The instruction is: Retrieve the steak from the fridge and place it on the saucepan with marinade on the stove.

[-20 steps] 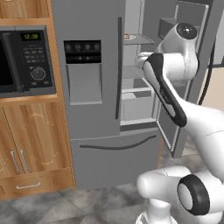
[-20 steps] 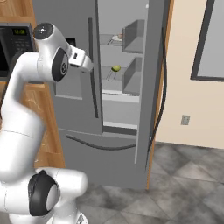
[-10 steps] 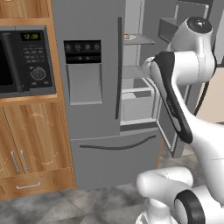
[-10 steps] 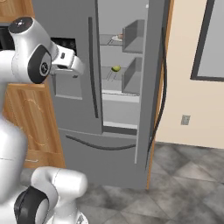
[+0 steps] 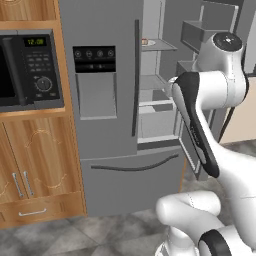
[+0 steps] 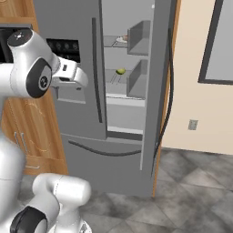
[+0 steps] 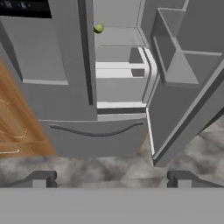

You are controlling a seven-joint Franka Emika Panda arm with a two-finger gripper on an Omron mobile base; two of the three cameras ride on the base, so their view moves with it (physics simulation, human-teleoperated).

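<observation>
Since a second ago the arm has swung back from the fridge, whose right door stands open. Its end effector hovers before the fridge with tips wide apart, holding nothing. A small reddish thing, perhaps the steak, lies on the upper shelf; a yellow-green fruit sits below.

The fridge looks matt brushed grey steel, beside glossy grained wooden cabinets.
</observation>
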